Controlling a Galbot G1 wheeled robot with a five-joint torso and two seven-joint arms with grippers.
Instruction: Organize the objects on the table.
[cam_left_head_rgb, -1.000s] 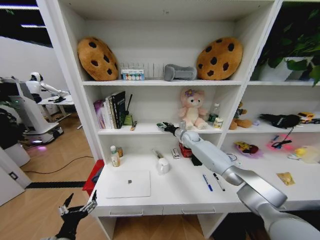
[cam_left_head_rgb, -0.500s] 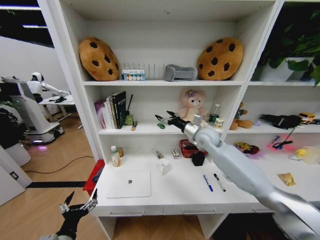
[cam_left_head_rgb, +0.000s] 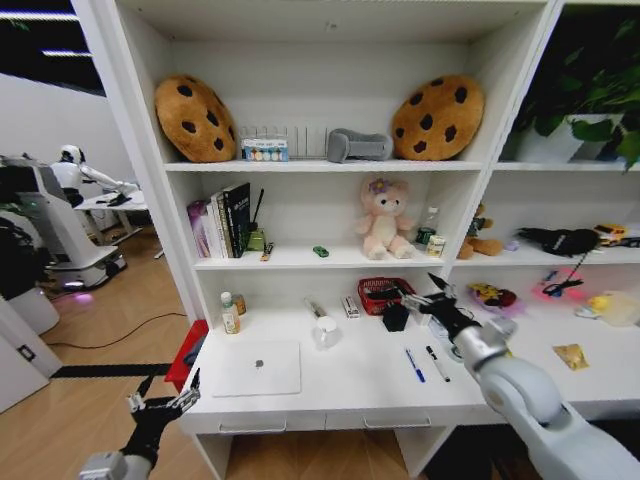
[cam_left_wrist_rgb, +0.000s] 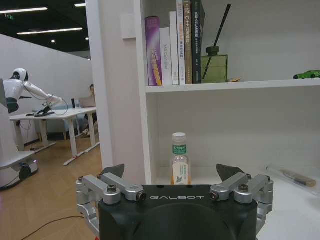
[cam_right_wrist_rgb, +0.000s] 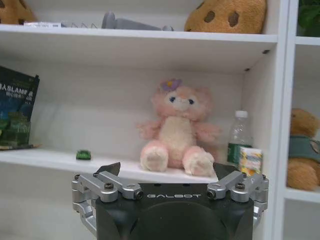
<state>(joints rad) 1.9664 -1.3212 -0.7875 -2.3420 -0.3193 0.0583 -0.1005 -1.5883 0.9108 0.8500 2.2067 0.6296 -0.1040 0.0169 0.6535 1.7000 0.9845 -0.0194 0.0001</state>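
Green car (cam_left_head_rgb: 320, 251) parked on shelf left of plush (cam_left_head_rgb: 384, 219), right gripper (cam_left_head_rgb: 431, 297) below plush, jaws apart and empty; left gripper (cam_left_head_rgb: 160, 405) idle, jaws apart.

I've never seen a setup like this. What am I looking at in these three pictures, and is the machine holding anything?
It is a two-armed wheeled robot facing a shelf unit with a white desk. The wide picture comes from a camera on its head. The other two come from cameras on its wrists, so the black metal claws at their bottom edges are its own grippers. The right gripper hangs open and empty above the desk, beside a red basket. The left gripper waits low, off the desk's left end, open and empty too. On the desk lie a silver laptop, two pens and a small bottle. A tiny green toy car sits on the shelf above, near a pink plush toy.
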